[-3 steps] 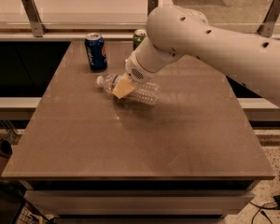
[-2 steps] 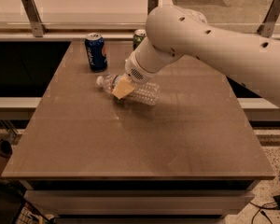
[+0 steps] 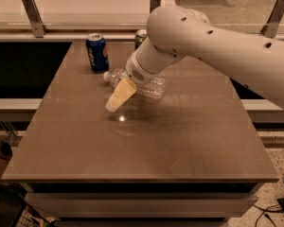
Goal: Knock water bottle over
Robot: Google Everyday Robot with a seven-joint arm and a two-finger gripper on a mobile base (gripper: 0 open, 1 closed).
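The water bottle (image 3: 149, 87), clear ribbed plastic with a white cap at its left end, lies on its side on the brown table (image 3: 132, 141), just right of the blue soda can. My gripper (image 3: 117, 98) hangs from the white arm directly in front of the bottle's cap end, its pale yellowish fingers pointing down-left toward the table. The gripper covers the middle of the bottle. The arm hides part of the bottle's label.
A blue soda can (image 3: 97, 52) stands upright at the back left of the table. A green soda can (image 3: 140, 37) stands behind the arm, mostly hidden. A glass railing with metal posts runs behind the table. The floor drops away at the table's sides.
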